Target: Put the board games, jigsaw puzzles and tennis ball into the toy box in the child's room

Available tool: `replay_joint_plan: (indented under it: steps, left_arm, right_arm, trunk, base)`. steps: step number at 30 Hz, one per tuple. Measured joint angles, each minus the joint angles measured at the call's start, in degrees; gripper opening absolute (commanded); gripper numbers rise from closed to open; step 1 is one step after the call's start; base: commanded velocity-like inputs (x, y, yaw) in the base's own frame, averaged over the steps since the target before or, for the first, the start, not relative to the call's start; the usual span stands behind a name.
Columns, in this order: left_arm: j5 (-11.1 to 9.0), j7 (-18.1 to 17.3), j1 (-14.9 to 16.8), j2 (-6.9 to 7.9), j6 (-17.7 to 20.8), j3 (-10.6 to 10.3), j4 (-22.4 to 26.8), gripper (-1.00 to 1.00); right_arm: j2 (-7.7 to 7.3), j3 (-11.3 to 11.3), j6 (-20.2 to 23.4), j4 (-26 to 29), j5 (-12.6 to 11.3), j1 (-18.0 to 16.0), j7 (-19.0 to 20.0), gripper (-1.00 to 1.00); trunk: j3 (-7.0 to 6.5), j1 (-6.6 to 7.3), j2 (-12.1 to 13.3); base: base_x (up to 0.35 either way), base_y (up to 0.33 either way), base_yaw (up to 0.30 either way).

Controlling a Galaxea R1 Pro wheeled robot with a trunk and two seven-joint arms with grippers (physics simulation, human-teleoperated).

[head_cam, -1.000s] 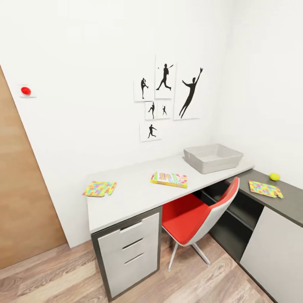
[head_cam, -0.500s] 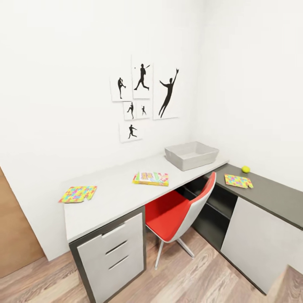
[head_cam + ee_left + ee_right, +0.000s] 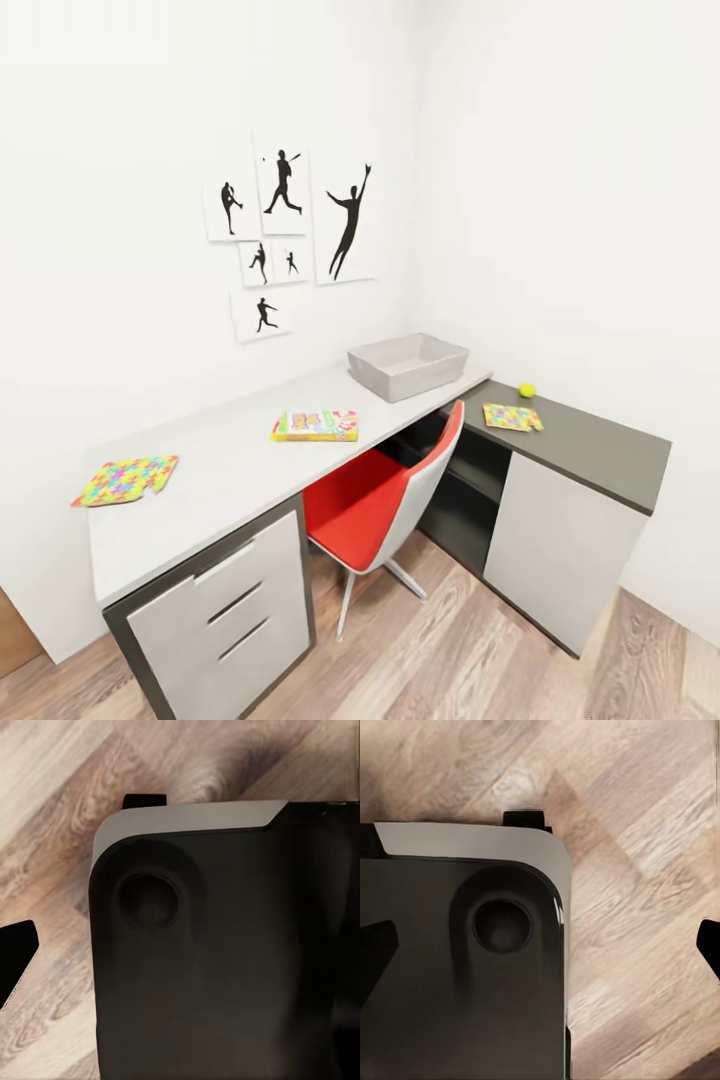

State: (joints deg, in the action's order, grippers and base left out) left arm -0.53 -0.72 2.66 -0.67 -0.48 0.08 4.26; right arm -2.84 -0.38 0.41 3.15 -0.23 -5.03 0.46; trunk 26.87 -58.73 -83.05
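In the head view the table runs along the white wall of the child's room. The light grey toy box stands at its corner. One board game lies flat in the middle of the light top. One jigsaw puzzle lies near the table's left end, the other on the dark wing, with the tennis ball just behind it. My left gripper and right gripper hang open over my dark base and the plank floor, holding nothing. The bed is out of view.
A red and white swivel chair is pushed under the table between the white drawers and the dark wing's white cabinet. Black baseball-player pictures hang on the wall. Wood floor lies in front of the table.
The whole head view has shifted left, so the camera has turned right. The wooden door has all but a sliver left the picture, and the red wall button is gone. The table's things lie as before.
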Motion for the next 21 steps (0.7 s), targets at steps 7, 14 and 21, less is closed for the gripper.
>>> replay_joint_plan:
  steps: [7,14,21]
  left_arm:
    - [-0.01,-0.03,0.43,-0.07,0.04,0.00,0.34,1.00]
    - [-0.02,-0.13,2.15,-0.11,0.55,0.02,1.42,1.00]
    - [-0.21,-0.20,6.37,-0.24,2.70,0.07,1.94,1.00]
  right_arm:
    - [-0.14,-0.01,0.04,0.22,-0.01,-0.05,-0.11,1.00]
    - [-0.04,-0.01,0.24,1.59,0.05,-1.33,-0.30,1.00]
    - [0.25,0.04,0.94,2.38,0.17,-4.89,-0.36,1.00]
  trunk:
    - [0.00,0.00,0.00]
    - [-0.01,0.00,0.00]
    - [-0.01,0.00,0.00]
  base:
    - [0.000,0.000,-0.286]
    - [0.000,0.000,-0.286]
    - [0.000,0.000,-0.286]
